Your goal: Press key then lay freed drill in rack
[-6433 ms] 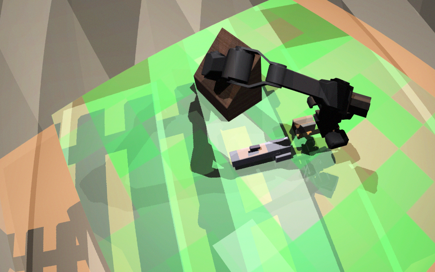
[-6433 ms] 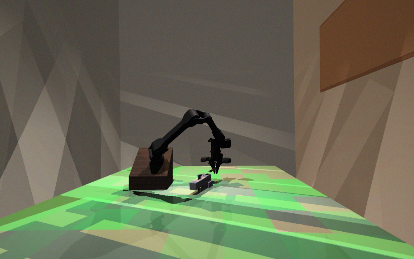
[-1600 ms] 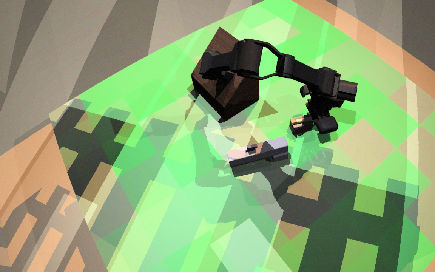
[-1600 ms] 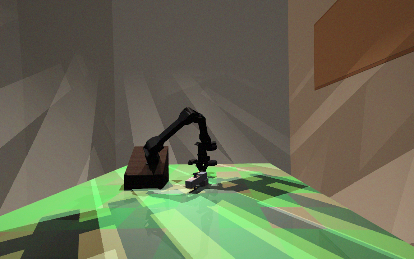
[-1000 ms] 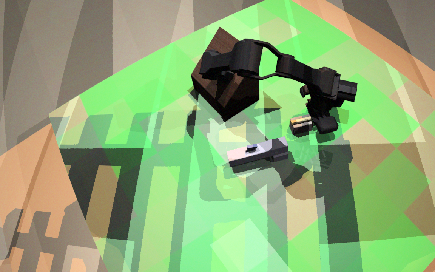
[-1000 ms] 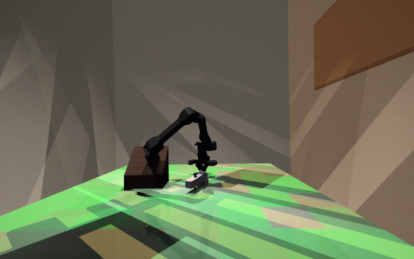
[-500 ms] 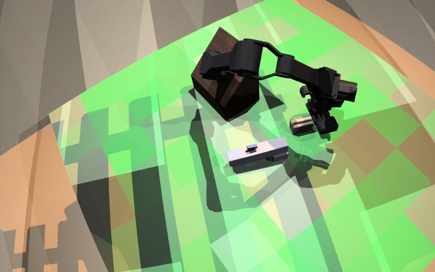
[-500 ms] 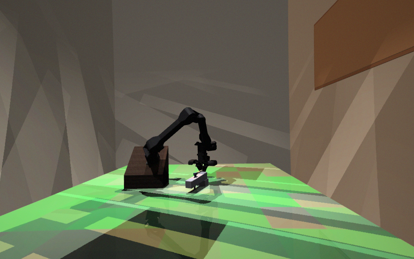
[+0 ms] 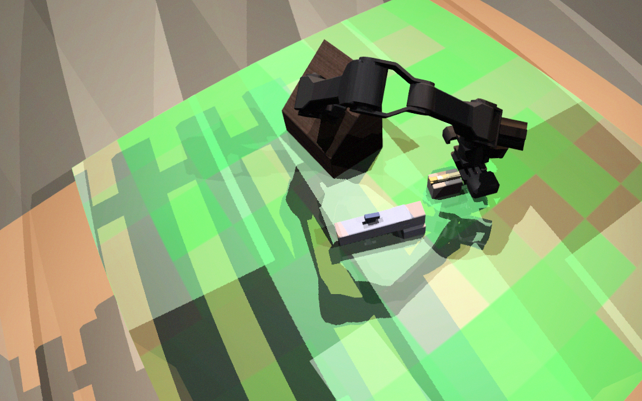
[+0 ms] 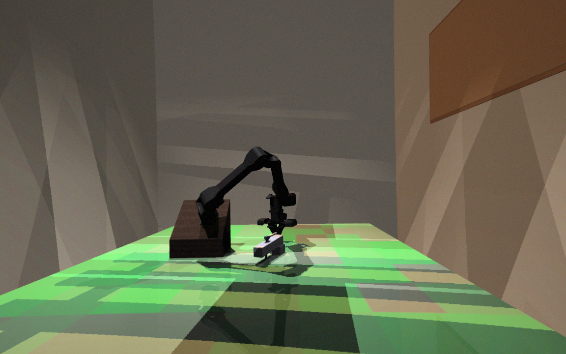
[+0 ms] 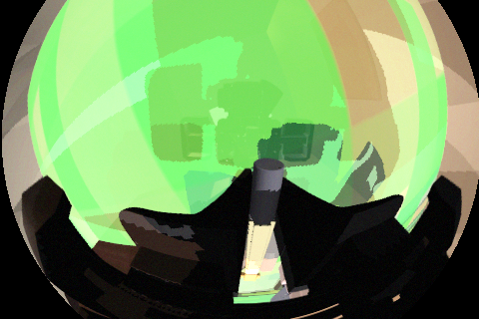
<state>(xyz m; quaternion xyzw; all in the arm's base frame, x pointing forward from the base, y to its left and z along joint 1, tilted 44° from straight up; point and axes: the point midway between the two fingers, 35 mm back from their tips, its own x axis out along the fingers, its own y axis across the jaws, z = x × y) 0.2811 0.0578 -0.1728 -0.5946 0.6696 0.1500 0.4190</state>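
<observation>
1. While the gripper (image 11: pixel 266 187) is clamped on the drill (image 11: pixel 267 199), the grey shaft sticks out past the fingertips, its long axis across the fingers and about level.
2. Just beside the gripper, on the block side, sits the rack (image 9: pixel 444 183). Its pale grooves seem to run towards the gripper, though it is small and partly covered. I judge the drill must be laid along a groove.
3. Farther off lies the block (image 9: pixel 393 219), key (image 9: pixel 371 216) on top, with no drill seen in it.
4. Farthest is the base (image 9: pixel 335 134).
</observation>
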